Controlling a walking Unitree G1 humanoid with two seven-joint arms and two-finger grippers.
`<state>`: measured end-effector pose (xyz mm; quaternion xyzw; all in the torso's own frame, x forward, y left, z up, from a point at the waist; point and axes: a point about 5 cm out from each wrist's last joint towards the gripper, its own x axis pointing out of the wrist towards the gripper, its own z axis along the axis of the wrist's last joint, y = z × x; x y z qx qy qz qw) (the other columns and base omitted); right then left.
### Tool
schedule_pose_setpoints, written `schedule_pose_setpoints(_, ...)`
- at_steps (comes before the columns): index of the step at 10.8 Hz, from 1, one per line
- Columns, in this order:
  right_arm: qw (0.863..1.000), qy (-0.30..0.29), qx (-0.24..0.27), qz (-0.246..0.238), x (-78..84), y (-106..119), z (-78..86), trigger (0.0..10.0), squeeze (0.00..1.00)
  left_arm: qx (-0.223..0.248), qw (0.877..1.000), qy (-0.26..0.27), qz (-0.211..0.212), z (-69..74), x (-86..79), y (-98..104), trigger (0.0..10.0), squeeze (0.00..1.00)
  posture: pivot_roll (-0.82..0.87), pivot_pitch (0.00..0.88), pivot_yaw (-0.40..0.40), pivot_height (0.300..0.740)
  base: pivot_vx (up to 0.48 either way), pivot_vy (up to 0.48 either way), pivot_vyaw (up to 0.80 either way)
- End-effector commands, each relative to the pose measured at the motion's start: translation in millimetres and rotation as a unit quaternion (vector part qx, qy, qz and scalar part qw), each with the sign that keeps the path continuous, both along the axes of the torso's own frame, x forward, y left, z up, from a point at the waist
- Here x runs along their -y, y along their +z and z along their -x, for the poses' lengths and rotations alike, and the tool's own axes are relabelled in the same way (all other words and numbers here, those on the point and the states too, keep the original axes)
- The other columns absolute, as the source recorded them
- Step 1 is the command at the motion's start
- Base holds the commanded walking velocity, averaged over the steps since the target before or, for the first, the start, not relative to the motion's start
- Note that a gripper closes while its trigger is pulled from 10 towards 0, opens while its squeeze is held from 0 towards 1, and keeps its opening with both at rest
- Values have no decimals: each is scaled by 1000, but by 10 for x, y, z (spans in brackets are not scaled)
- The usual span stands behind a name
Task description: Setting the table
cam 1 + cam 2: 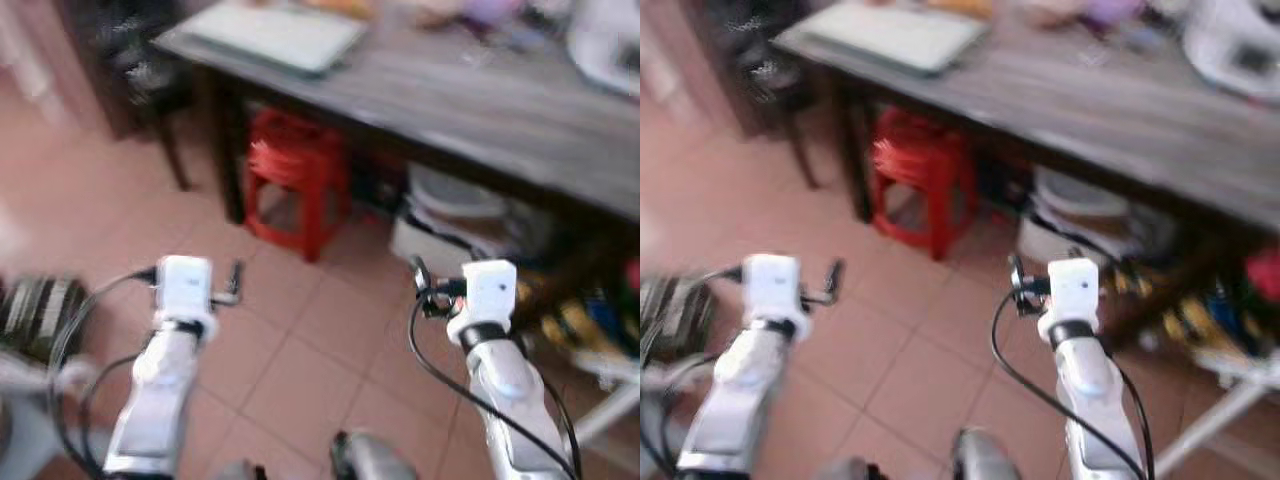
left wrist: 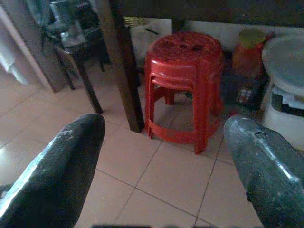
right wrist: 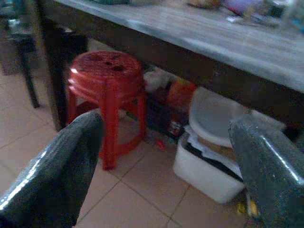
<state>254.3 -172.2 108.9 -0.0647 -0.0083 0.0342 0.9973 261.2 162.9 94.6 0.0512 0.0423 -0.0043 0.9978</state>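
Pink floor tiles [image 1: 300, 350] run up to a long grey wooden table [image 1: 480, 100], with stacked red plastic stools [image 2: 185, 85] beneath. Left gripper [image 2: 164, 156] and right gripper [image 3: 166, 156] hang spread and empty, well short of it. Tableware on the far tabletop is too blurred to identify; probably hard, breakable, best taken by a rim.

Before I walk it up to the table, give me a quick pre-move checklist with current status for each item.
1. Left pincer open and holding nothing: ok.
2. Right pincer open and holding nothing: ok.
3. Tiled floor ahead free of things up to the table: ok.
4. Red stools tucked under the table beside its leg, out of the walking path: ok.
5. White bin under the table, close to the edge: cannot tell if it juts out.
6. Tableware to set: head views too blurred, cannot tell.
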Motion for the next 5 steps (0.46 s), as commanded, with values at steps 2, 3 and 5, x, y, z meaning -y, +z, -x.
schedule_pose_setpoints(2, 1000, -13, -3, 4, 56, -8, 3, 10000, 0, 6, 1000, -7, 10, -11, 97, 14, 10000, 0, -56, 119, 28, 740, 0, 0, -800)
schedule_pose_setpoints(3, 1000, -18, 0, 3, 62, 9, 2, 10000, 0, 13, 1000, -14, 23, -31, 85, 37, 10000, 0, -60, 127, 28, 740, 0, 0, -800)
schedule_pose_setpoints(5, 999, -33, 2, -5, 81, 24, 69, 10000, 0, 30, 998, 21, 42, 0, -15, 73, 10000, 0, -64, 133, 31, 740, 0, 0, -800)
